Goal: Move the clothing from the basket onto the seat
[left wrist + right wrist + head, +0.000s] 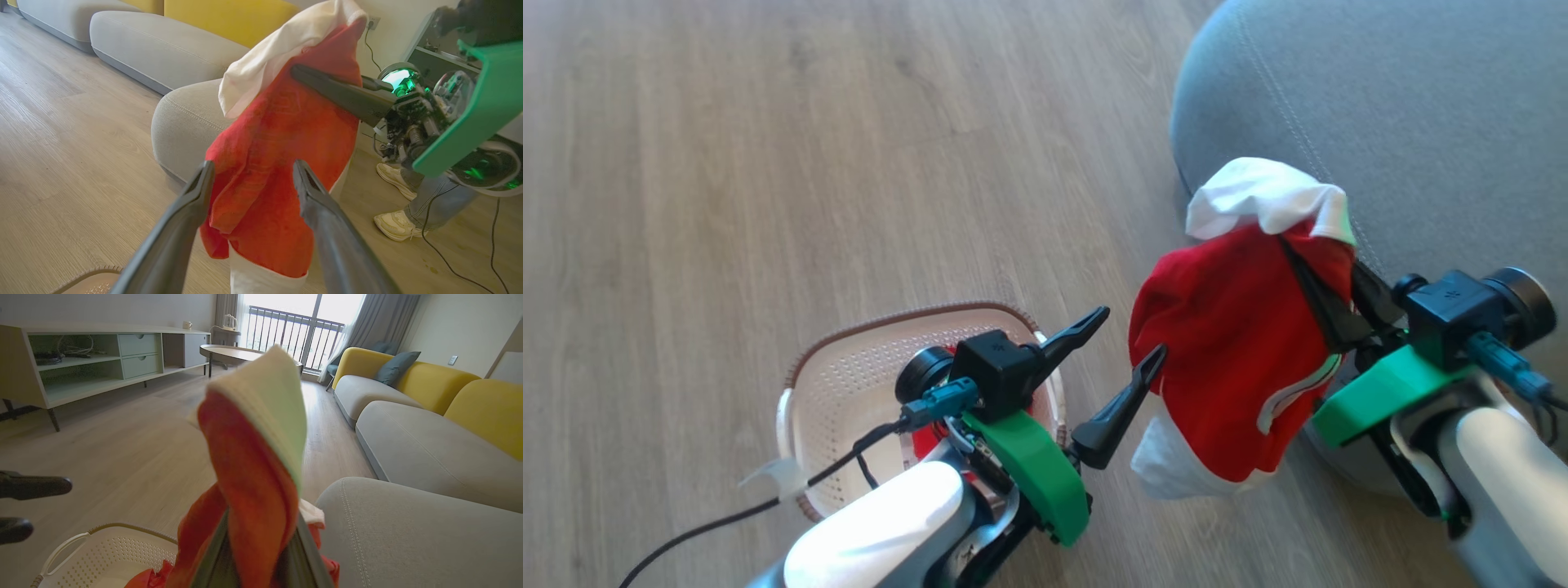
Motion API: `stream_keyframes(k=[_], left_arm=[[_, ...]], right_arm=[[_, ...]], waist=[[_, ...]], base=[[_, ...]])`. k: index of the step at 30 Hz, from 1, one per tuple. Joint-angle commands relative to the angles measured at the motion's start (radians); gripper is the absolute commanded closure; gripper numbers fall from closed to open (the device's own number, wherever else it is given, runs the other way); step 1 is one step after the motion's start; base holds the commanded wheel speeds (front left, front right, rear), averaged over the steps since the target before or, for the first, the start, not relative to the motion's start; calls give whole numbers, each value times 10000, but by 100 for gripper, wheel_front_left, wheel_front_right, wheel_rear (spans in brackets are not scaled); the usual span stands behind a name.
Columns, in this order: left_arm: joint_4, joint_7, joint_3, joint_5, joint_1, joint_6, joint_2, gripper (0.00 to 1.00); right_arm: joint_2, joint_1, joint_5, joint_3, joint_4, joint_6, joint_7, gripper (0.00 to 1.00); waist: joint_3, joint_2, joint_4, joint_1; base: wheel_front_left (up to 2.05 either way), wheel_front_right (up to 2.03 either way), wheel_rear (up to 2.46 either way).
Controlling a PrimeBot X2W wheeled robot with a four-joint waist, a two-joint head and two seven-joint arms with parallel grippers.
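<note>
At about three o'clock from the small cream-white perforated plastic basket (849,367) with a brown woven-look rim, a soft bright red garment (1233,359) with white stripes and trim is held clear of the pale wooden plank floor (768,163) by the right gripper (1307,273). Its two long dark fingers are clamped on the upper folds of the fabric. A white cloth piece (1258,196) is draped over the bundle at its twelve o'clock. The bundle is hung against the rounded edge of the large grey fabric-upholstered seat (1421,122) with pale stitching, which is seen at one o'clock in the head view; whether cloth and seat are touching cannot be told. The left gripper (1131,331) is spread wide with nothing between its fingers. It is poised over the basket's three o'clock rim and pointed toward two o'clock, with one fingertip just beside the red garment. A further scrap of red fabric (925,441) is seen inside the basket, partly hidden by the left arm. A person's pale shoes (394,224) are seen on the floor in the left wrist view, at four o'clock.
</note>
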Motion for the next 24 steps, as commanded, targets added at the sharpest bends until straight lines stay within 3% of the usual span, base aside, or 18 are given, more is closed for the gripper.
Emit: stream_keyframes(k=[1,12,24], left_arm=[[-261,-45,339,98,-569,-12,22,0],[-564,216,239,204,-949,-83,93,0],[-952,336,489,228,-1498,-170,329,0]], right_arm=[[-115,86,-147,-173,-454,69,55,100],[231,344,-102,-1271,-594,69,-23,100],[341,-2306,515,-3735,704,69,159,100]], waist=[[157,0,-181,-1],[1007,0,1,-1],[3042,0,867,-1]], base=[[0,0,0],[0,0,0],[0,0,0]])
